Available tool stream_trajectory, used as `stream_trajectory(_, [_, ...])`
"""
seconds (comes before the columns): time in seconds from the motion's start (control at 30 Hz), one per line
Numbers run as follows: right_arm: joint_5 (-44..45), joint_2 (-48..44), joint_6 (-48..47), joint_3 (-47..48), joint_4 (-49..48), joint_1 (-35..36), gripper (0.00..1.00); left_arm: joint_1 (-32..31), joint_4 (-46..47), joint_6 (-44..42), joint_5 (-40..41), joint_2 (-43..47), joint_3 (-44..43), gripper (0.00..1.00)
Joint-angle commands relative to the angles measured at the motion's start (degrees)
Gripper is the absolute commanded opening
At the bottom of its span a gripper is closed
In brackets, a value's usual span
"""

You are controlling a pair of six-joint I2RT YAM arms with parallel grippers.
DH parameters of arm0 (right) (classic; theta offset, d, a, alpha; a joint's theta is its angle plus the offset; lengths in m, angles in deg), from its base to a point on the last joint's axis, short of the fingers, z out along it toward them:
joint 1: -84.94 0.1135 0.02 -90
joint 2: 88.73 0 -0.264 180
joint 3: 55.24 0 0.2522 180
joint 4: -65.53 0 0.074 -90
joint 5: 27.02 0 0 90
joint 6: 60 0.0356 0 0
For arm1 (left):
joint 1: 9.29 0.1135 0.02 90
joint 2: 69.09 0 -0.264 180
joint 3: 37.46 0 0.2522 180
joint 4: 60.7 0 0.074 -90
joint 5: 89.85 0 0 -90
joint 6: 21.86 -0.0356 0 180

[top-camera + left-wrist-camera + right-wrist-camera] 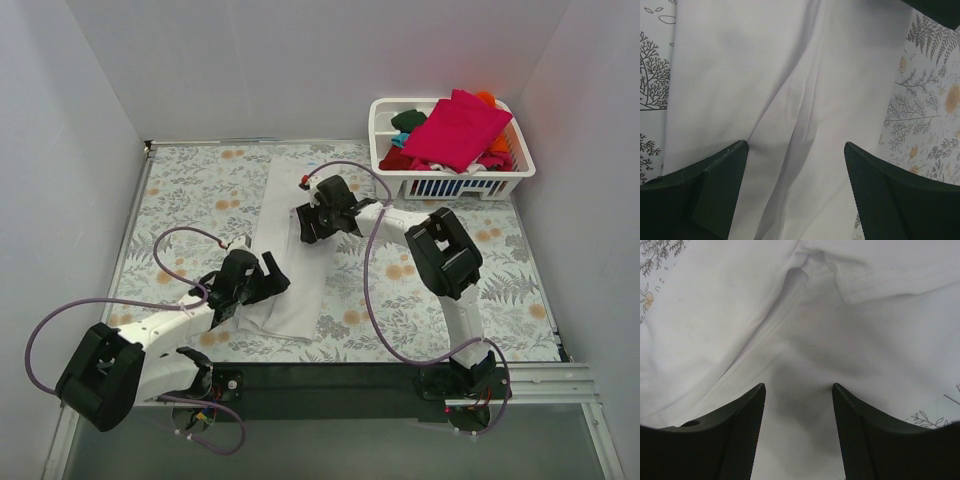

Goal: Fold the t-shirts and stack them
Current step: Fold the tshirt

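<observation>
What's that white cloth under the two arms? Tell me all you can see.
A plain white t-shirt, soft cotton by its look, folded into a long narrow strip lying flat on the flowered table. Soft creases run along it; a hemmed edge shows in the right wrist view. The left gripper and right gripper stand over it, jaws open; contact is unclear.

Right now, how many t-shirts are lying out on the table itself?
1. The white t-shirt lies in a long strip, left of centre. The rest are heaped in the far-right basket, a magenta t-shirt on top; others may be hidden beneath.
</observation>
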Motion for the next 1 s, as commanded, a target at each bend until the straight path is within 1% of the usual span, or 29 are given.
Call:
stream_trajectory(0.0, [2.0, 3.5, 0.1, 3.2, 2.2, 0.2, 0.51, -0.2, 3.1, -0.1, -0.5, -0.3, 0.5, 0.72])
stream_trajectory(0.3, [3.7, 8.7, -0.5, 10.0, 6.0, 0.1, 0.51, -0.2, 6.1, -1.2, -0.8, -4.9, -1.2, 0.72])
stream_trajectory(0.43, [2.6, 7.2, -0.9, 9.4, 6.2, 0.1, 0.51, -0.2, 4.9, -1.6, -0.4, -2.8, -1.7, 0.73])
stream_trajectory(0.53, [2.1, 4.0, -1.6, 7.5, 6.1, 0.2, 0.51, -0.2, 2.8, -2.5, 0.9, 1.1, -1.9, 0.72])
stream_trajectory(0.67, [1.1, -1.6, -2.2, 3.1, 4.8, 0.3, 0.5, -0.2, -3.3, -3.5, 2.3, 7.3, -2.3, 0.73])
stream_trajectory(0.8, [0.9, -7.8, -1.4, -5.4, 2.3, 0.7, 0.5, -0.2, -9.2, -2.3, 5.4, 8.9, -2.8, 0.73])
stream_trajectory(0.97, [1.8, -14.4, -0.3, -13.1, -0.1, 2.3, 0.5, -0.2, -14.1, 0.6, 6.6, 8.7, -2.0, 0.73])
